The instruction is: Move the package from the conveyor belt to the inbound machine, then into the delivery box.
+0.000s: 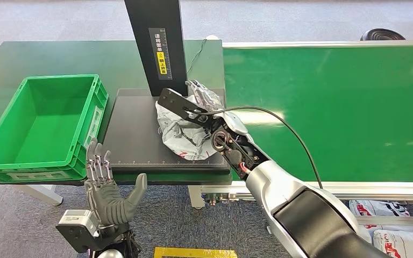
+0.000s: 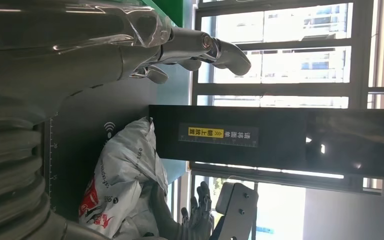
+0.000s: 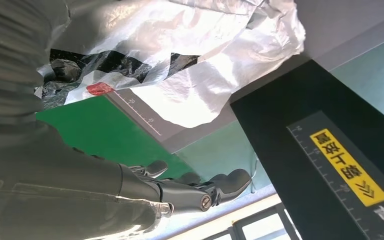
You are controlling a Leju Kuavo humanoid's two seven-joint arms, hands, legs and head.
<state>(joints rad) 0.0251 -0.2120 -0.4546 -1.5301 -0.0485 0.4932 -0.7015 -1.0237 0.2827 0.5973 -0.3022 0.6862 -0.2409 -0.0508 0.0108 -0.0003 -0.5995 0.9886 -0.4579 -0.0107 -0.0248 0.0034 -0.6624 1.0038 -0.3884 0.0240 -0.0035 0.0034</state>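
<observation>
The package (image 1: pixel 185 131), a crumpled silver-grey mailer bag with red print, lies on the black platform of the inbound machine (image 1: pixel 132 129), close to its black column (image 1: pixel 158 43). My right hand (image 1: pixel 209 121) reaches over the bag from the conveyor side, largely hidden by its wrist mount. In the right wrist view the bag (image 3: pixel 195 65) lies against the thumb, and the dark fingers stand well apart from it. The left wrist view shows the bag (image 2: pixel 125 170) with the right hand (image 2: pixel 195 217) beside it. My left hand (image 1: pixel 105 185) hangs open before the table's front edge.
A green delivery box (image 1: pixel 59 79) stands with nothing in it on the dark green table, left of the platform. The green conveyor belt (image 1: pixel 328 107) runs off to the right. More printed bags (image 1: pixel 398 236) lie on the floor at the lower right.
</observation>
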